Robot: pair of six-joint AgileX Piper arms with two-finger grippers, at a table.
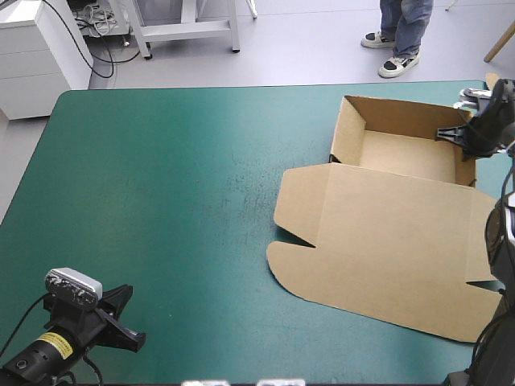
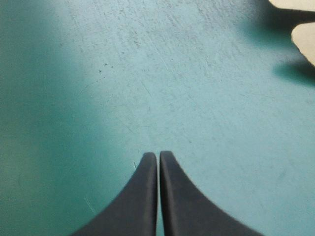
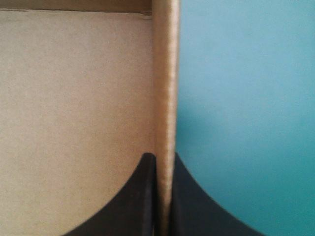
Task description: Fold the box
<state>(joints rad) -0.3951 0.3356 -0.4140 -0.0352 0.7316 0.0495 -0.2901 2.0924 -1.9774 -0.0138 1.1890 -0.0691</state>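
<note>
box (image 1: 386, 233) is already an open tray, walls up, lid flat; right end effector (image 3: 165, 160) clamps a side wall, left end effector (image 2: 158, 156) pressed together, empty.

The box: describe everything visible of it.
The box is plain brown board, an open tray with its walls raised, standing on the teal-green cover toward the table's far right. Its lid lies flat toward the near edge, with rounded corner flaps and a slit at each side. The right gripper is shut on the tray's right wall, which stands upright between its fingers. Nothing else touches it.
</note>
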